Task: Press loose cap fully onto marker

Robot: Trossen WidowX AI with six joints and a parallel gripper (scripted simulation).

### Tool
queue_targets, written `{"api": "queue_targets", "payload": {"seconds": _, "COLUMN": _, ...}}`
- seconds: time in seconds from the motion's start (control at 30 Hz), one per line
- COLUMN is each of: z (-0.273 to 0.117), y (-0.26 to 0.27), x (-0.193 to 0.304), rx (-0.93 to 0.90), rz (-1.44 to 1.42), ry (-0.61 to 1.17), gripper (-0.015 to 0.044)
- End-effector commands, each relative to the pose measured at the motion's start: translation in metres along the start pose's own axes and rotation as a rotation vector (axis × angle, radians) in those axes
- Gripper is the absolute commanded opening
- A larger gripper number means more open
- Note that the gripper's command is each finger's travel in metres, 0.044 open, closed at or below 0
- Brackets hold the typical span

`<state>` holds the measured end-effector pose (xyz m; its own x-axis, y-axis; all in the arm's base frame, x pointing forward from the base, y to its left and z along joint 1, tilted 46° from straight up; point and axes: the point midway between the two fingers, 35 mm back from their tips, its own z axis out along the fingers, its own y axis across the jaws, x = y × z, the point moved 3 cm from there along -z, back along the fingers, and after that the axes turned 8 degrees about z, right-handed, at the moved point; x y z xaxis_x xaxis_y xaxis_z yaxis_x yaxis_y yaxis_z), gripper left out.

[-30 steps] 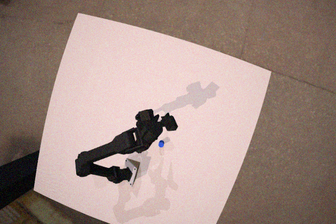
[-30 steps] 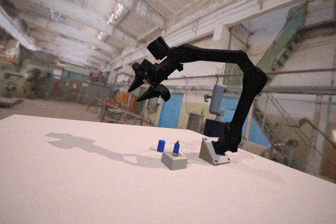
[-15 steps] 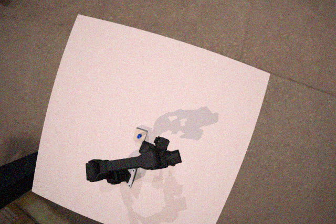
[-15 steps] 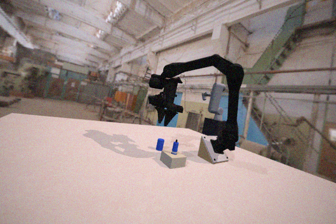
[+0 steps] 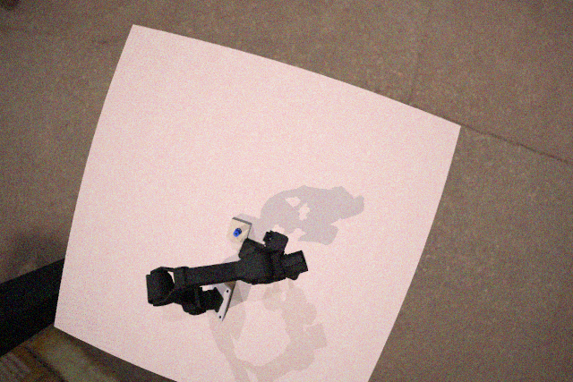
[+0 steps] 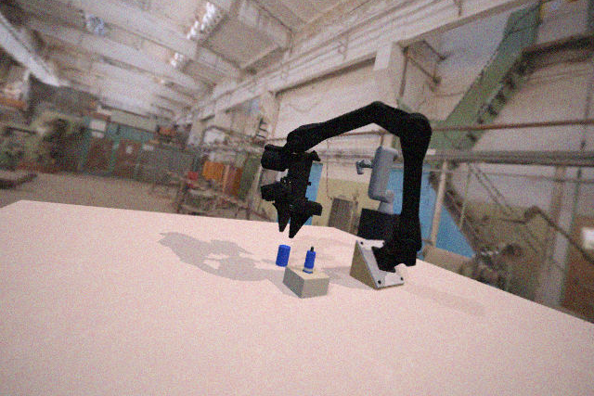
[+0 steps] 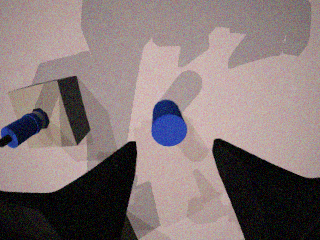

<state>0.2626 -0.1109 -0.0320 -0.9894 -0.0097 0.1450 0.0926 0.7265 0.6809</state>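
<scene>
The blue cap (image 6: 283, 255) (image 7: 169, 129) stands upright on the table, beside the holder block; the arm hides it in the top view. The blue marker (image 5: 237, 232) (image 6: 309, 261) (image 7: 22, 129) stands upright in the beige holder block (image 5: 243, 225) (image 6: 314, 287) (image 7: 73, 112), its dark tip up and bare. My gripper (image 6: 286, 234) (image 7: 175, 146) points down, open and empty, above the cap. In the wrist view the cap lies between and a little beyond the two fingertips, with the marker and block to the left. The fingertips are hidden in the top view.
The arm's wedge-shaped base mount (image 5: 224, 303) (image 6: 360, 264) stands on the pale table (image 5: 184, 137) (image 6: 144, 334), near the holder block. The arm arches over from the base, and its shadow falls around the block and cap.
</scene>
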Motion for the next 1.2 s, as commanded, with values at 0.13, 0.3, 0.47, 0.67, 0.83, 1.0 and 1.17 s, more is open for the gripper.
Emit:
{"api": "queue_targets", "payload": {"seconds": 0.13, "z": 0.014, "y": 0.001, "x": 0.003, "rx": -0.009, "rz": 0.007, "ry": 0.007, "gripper": 0.0254}}
{"api": "queue_targets", "payload": {"seconds": 0.3, "z": 0.022, "y": 0.001, "x": 0.002, "rx": -0.008, "rz": 0.008, "ry": 0.006, "gripper": 0.0254}}
{"api": "queue_targets", "payload": {"seconds": 0.47, "z": 0.030, "y": 0.001, "x": 0.002, "rx": -0.009, "rz": 0.008, "ry": 0.006, "gripper": 0.0254}}
{"api": "queue_targets", "payload": {"seconds": 0.67, "z": 0.040, "y": 0.001, "x": 0.002, "rx": -0.009, "rz": 0.009, "ry": 0.006, "gripper": 0.0254}}
{"api": "queue_targets", "payload": {"seconds": 0.83, "z": 0.048, "y": 0.001, "x": 0.002, "rx": -0.009, "rz": 0.008, "ry": 0.006, "gripper": 0.0254}}
{"api": "queue_targets", "payload": {"seconds": 1.0, "z": 0.056, "y": 0.001, "x": 0.003, "rx": -0.010, "rz": 0.007, "ry": 0.006, "gripper": 0.0254}}
{"api": "queue_targets", "payload": {"seconds": 1.17, "z": 0.064, "y": 0.002, "x": 0.004, "rx": -0.011, "rz": 0.006, "ry": 0.007, "gripper": 0.0254}}
